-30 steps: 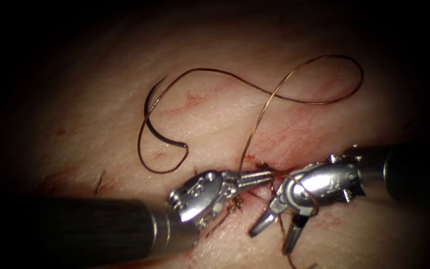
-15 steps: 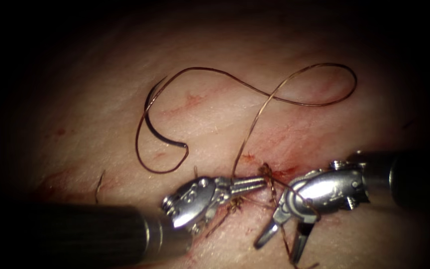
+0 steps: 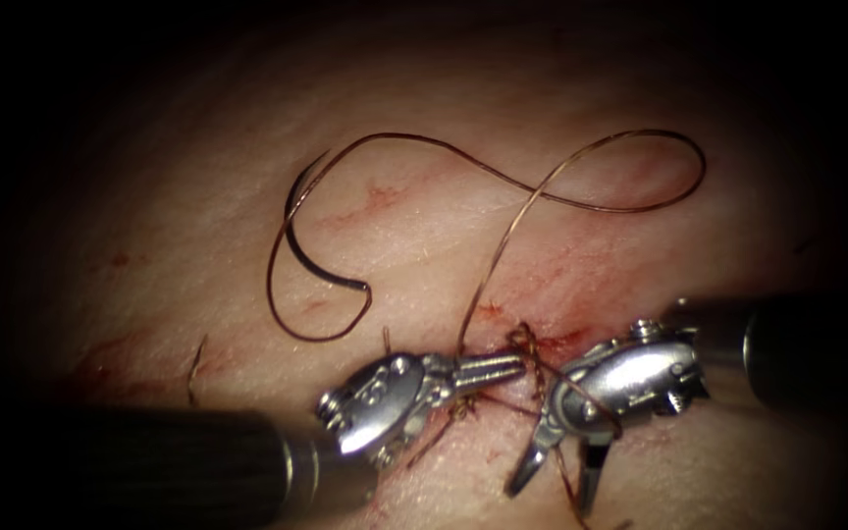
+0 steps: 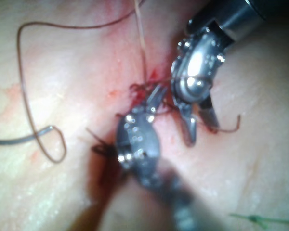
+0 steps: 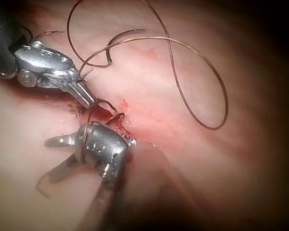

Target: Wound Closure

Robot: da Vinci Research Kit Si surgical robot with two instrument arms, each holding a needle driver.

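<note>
green strand (image 4: 262,220) lay thin and slightly wavy | red fluid (image 3: 563,339) sat darkest in one patch, thin smears spreading outward | short dark stub (image 3: 195,359) lay well left of that patch

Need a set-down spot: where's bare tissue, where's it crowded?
Bare: tissue left of the needle, which lies loose; also between needle and rising thread. Crowded at the cut: left pincer shut on thread, right pincer open, empty, thread-looped.
</note>
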